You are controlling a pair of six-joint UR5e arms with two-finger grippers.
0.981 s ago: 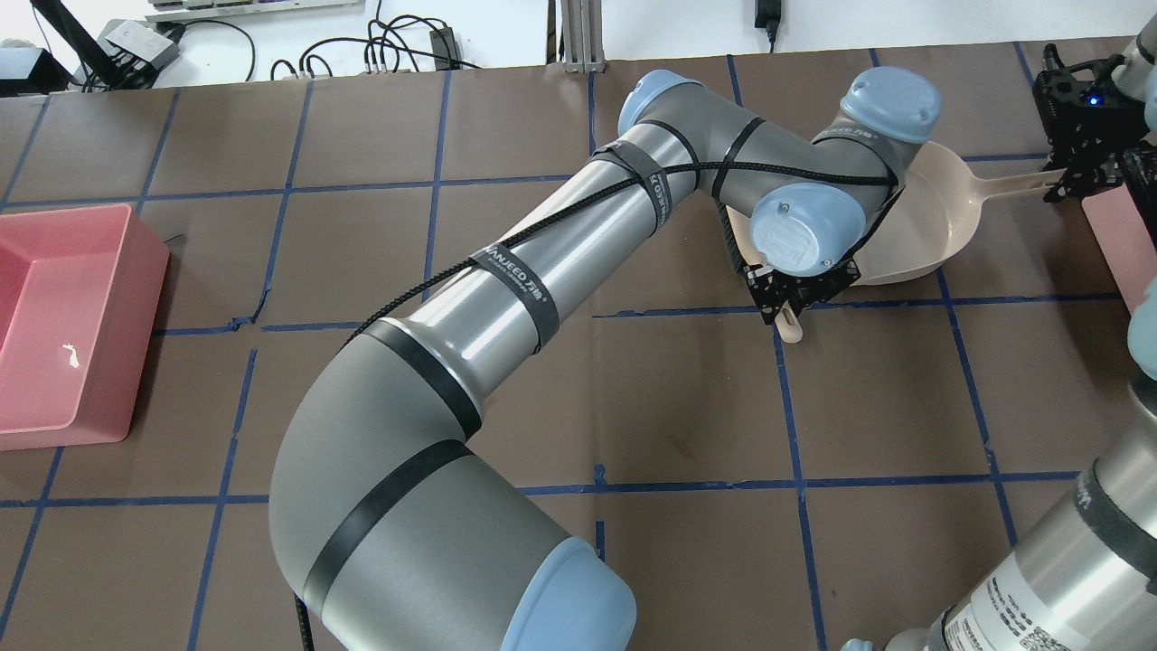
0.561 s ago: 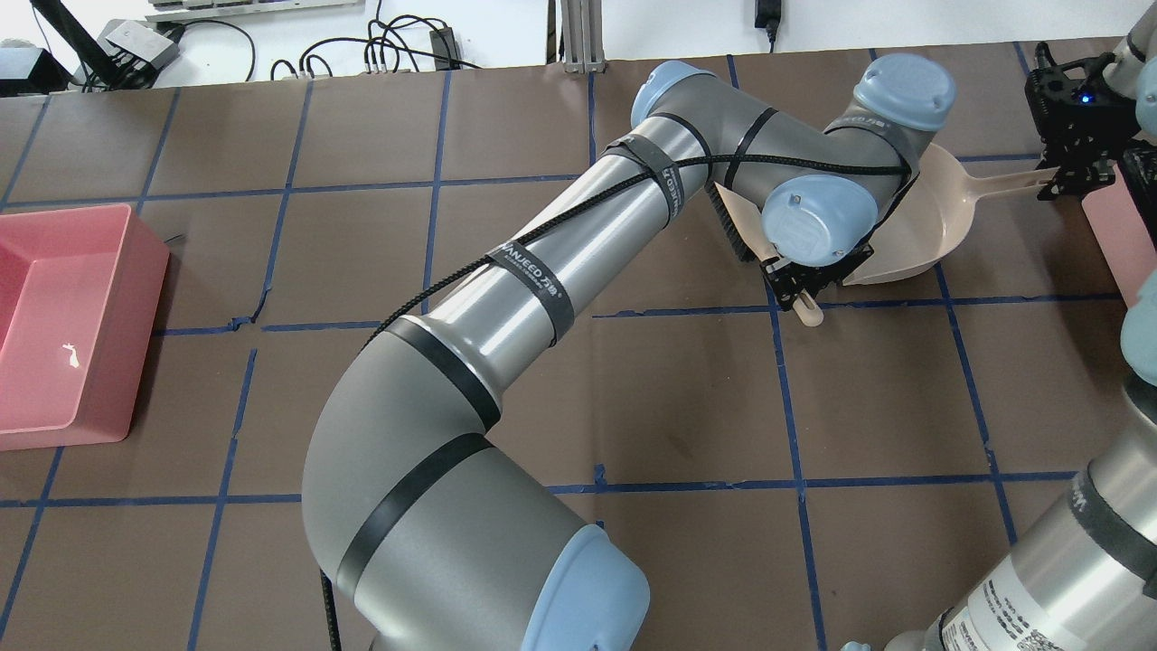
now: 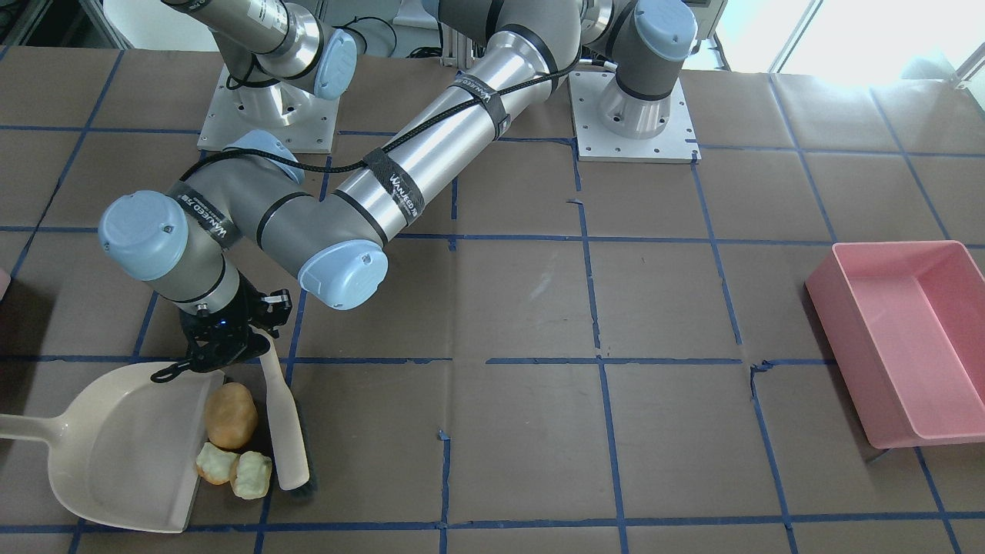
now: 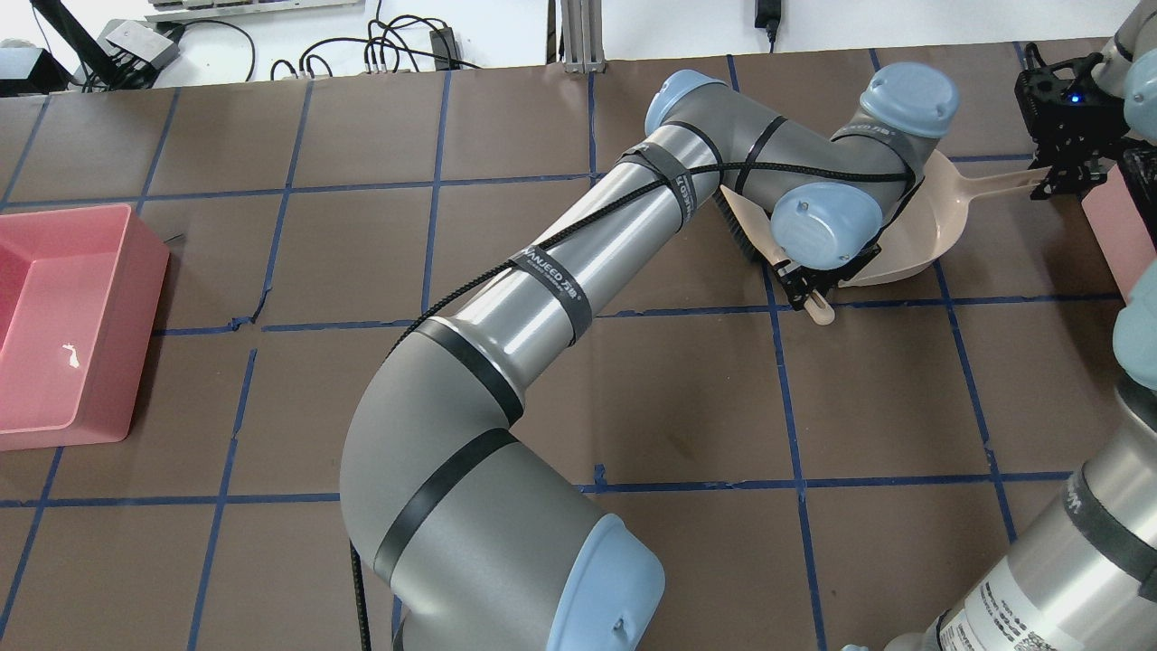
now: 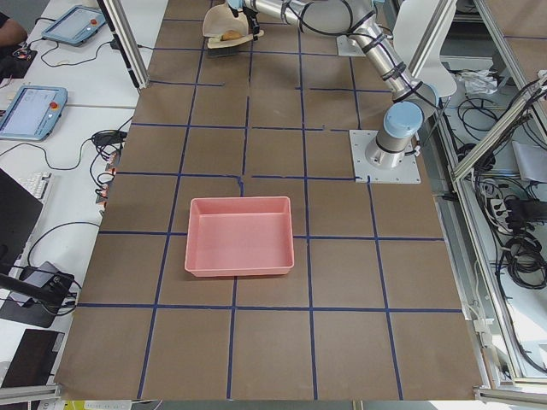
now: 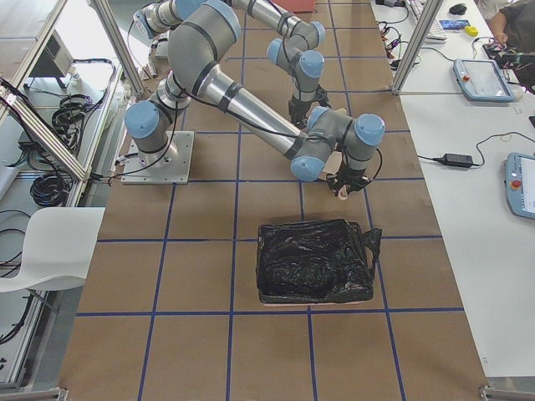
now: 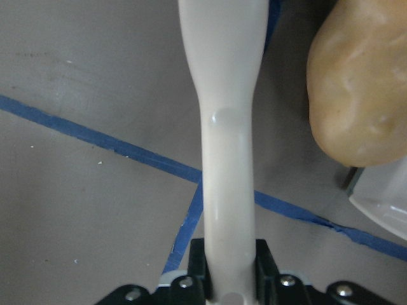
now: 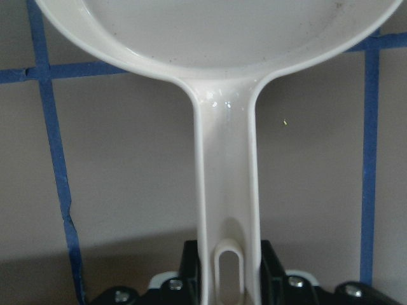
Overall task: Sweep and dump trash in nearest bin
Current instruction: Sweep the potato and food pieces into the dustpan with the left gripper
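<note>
The brown potato-like lump [image 3: 231,415] and two pale torn bread pieces [image 3: 214,462] [image 3: 252,475] lie on the table between the cream dustpan's [image 3: 115,454] open lip and the brush [image 3: 286,438]. My left gripper [image 3: 229,348] is shut on the cream brush handle [image 7: 226,159], with the lump [image 7: 359,95] just beside it. My right gripper [image 4: 1059,176] is shut on the dustpan handle [image 8: 226,190]. A pale pink sliver of the bin [image 4: 1116,237] shows right behind the right gripper. In the overhead view my left wrist hides the trash.
A large pink rectangular tub [image 4: 68,398] stands at the far left of the table. In the exterior right view a black bag [image 6: 313,263] lines the container near the dustpan. My left arm [image 4: 578,262] stretches across the table's middle.
My left gripper has moved the brush to the right and farther back, closer against the dustpan. The right gripper and dustpan handle have shifted slightly left.
</note>
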